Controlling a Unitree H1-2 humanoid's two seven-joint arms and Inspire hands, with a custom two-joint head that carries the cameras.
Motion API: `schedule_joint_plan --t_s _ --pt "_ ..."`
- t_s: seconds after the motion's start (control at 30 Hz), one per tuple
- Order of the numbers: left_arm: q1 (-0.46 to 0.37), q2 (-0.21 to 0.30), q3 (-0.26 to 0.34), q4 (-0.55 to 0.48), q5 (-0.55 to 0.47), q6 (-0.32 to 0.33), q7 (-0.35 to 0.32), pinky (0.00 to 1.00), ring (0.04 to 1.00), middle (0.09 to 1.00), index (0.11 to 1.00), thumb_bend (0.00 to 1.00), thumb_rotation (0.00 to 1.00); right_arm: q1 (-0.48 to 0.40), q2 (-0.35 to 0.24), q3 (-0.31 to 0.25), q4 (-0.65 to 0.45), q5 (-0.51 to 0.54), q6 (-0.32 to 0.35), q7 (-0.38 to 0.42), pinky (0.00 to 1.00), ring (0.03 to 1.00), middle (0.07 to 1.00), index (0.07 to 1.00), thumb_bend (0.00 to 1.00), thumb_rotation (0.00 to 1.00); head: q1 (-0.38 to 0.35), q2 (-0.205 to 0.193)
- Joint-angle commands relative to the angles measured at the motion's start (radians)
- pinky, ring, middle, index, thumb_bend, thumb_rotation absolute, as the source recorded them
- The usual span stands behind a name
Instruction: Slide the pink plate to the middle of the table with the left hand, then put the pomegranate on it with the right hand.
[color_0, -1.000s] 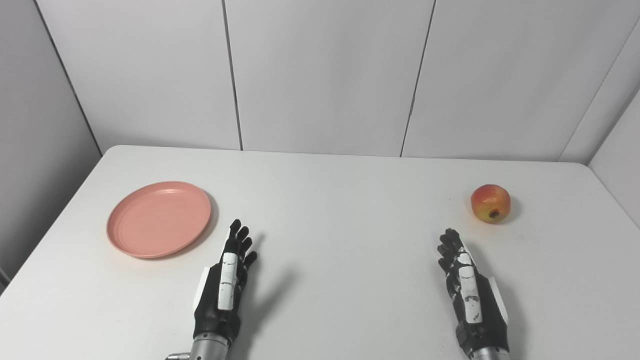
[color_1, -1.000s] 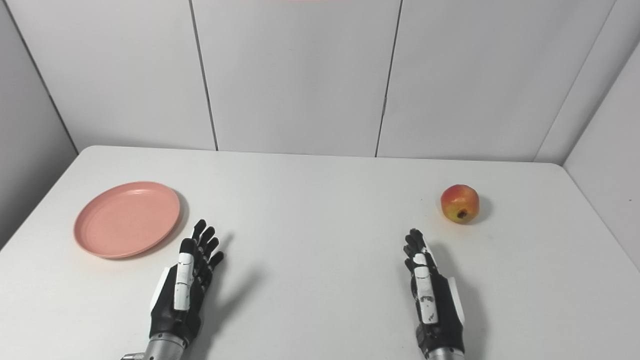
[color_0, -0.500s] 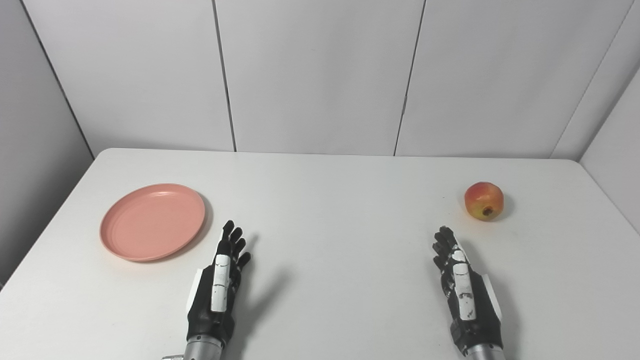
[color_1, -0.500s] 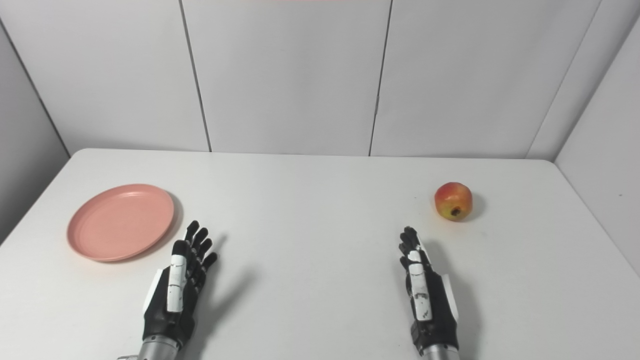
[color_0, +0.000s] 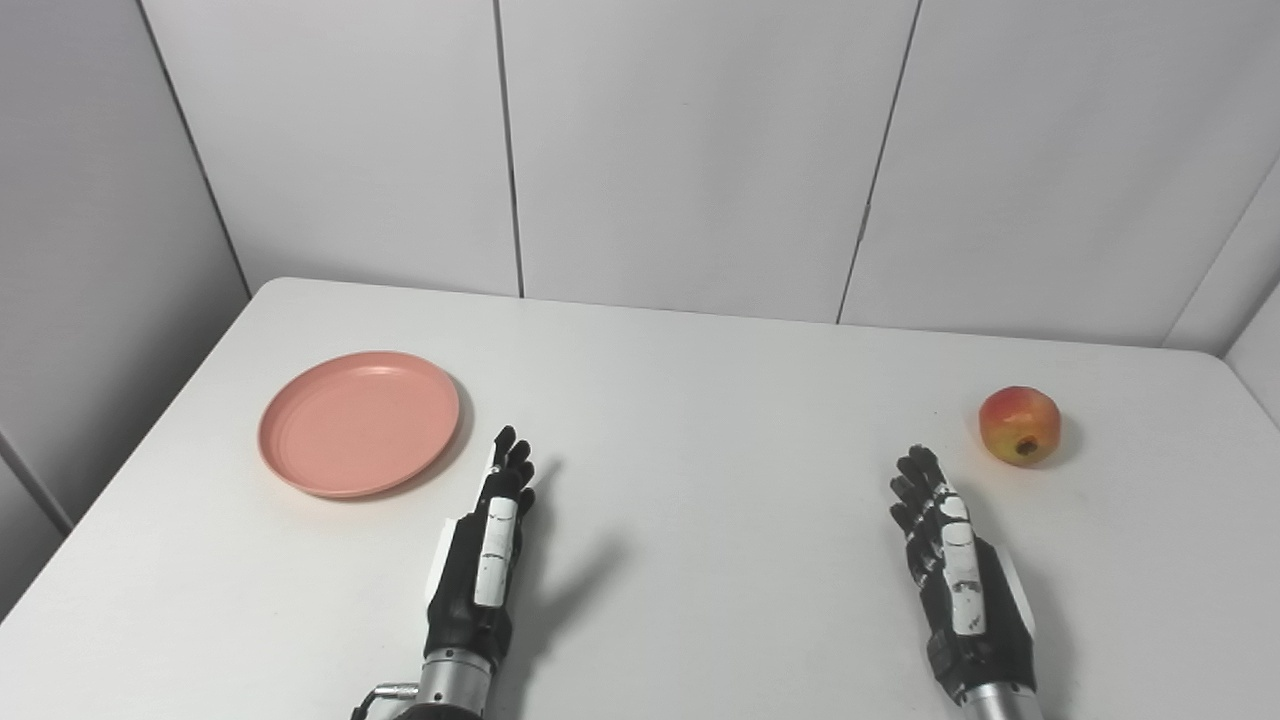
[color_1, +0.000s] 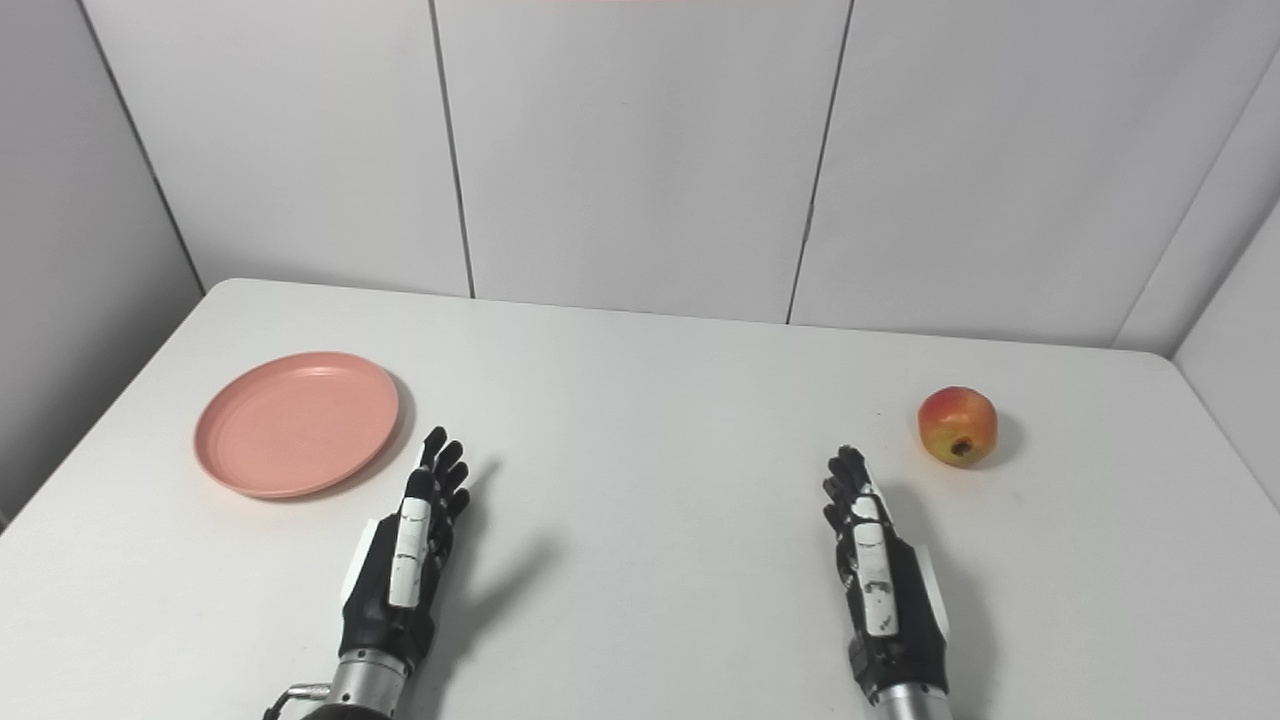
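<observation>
Plate (color_0: 359, 422): light, stiff, likely slides easily; push at rim. Left hand (color_0: 484, 555) just right of it, fingers spread, empty. Right hand (color_0: 955, 575) likewise empty.

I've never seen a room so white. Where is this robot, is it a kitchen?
Probably a robot test booth, not a kitchen: plain white wall panels close in a bare white table holding only a pink plate and a pomegranate.
</observation>
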Motion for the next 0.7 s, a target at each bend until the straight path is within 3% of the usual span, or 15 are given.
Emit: schedule_joint_plan --t_s 0.0,0.67 --pt "0.017 -0.027 -0.015 0.034 0.014 -0.03 0.015 1.0 1.0 1.0 1.0 0.7 1.0 0.039 -0.018 -0.016 0.085 0.011 -0.065 0.022 1.0 0.976 0.964 0.962 0.76 0.98 0.011 -0.011" --pt "0.026 -0.024 -0.045 0.087 0.038 -0.138 0.03 1.0 0.997 0.996 1.0 0.72 1.0 0.039 -0.03 -0.024 0.156 0.024 -0.127 0.056 1.0 0.984 0.972 0.972 0.75 0.98 0.013 -0.094"
